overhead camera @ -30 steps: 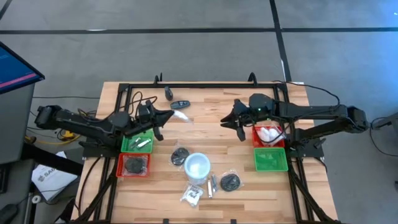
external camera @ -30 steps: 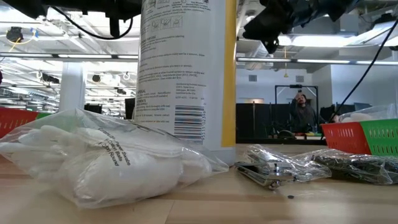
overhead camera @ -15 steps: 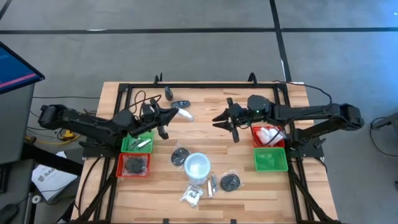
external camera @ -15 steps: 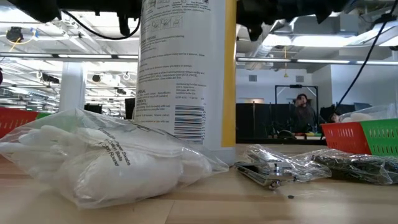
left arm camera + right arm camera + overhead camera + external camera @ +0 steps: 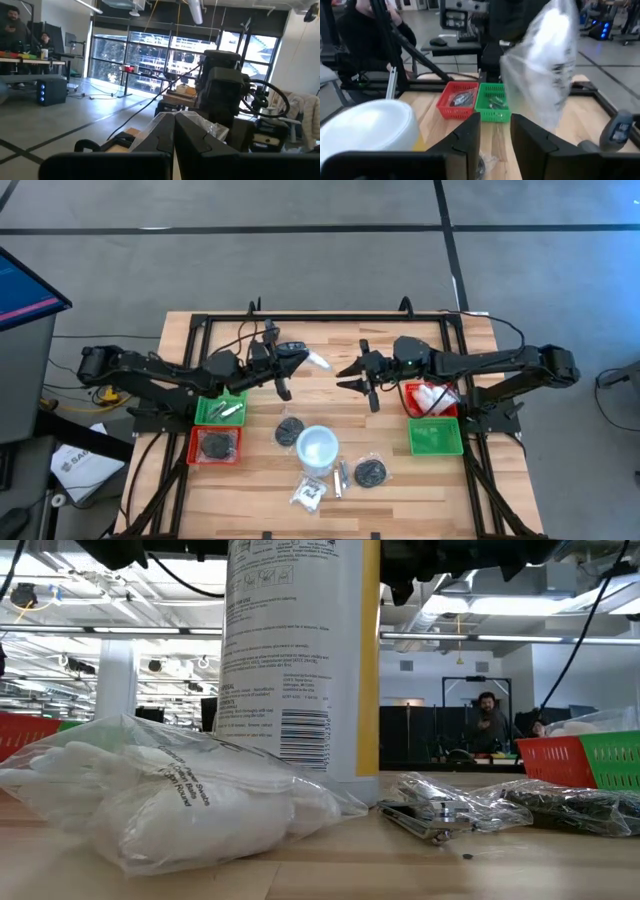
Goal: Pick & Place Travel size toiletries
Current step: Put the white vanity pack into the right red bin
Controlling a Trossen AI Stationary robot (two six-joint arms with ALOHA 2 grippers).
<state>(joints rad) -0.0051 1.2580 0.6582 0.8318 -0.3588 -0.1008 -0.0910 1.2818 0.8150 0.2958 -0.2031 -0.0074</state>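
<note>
Two grippers above the counter (image 5: 400,490). Left gripper (image 5: 292,362): jaws pinch a clear-wrapped white packet (image 5: 317,361), long axis toward the right gripper (image 5: 357,374), whose jaws are spread. Right wrist view alone shows the packet hanging upright.

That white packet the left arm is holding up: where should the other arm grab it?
Probably the free end of the white packet, the part sticking out past the left gripper. The right gripper is open and faces it, so a level approach from its own side, pinching across the wrapper, looks best.
</note>
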